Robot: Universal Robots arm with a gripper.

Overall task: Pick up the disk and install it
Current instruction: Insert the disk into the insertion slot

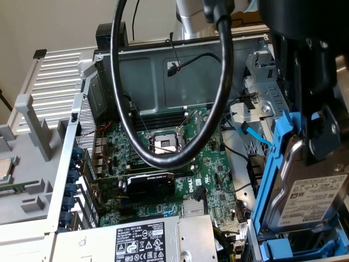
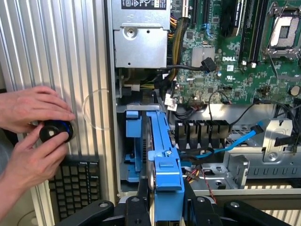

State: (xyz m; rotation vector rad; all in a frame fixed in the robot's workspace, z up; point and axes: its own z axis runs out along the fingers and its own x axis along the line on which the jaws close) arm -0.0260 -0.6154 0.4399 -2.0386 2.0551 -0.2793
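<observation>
The open grey metal computer case lies on its side, and the green motherboard covers its floor. Beside the case stands a ribbed silver panel. The grey power supply box with a black-and-white label sits at the near end of the case in the exterior view. A thick black cable loops in front of that camera.

My fingers are clenched on the disk, a flat silver-grey hard drive with a white barcode label and bright blue plastic rails. I hold it tilted on edge on the exterior view's right, at the drive bay just beside the power supply. I cannot tell whether it touches the bay.

A person's two hands rest against the ribbed panel, closed around a small black round knob with a blue ring, next to a black keyboard. A thin light blue cable runs near the disk.
</observation>
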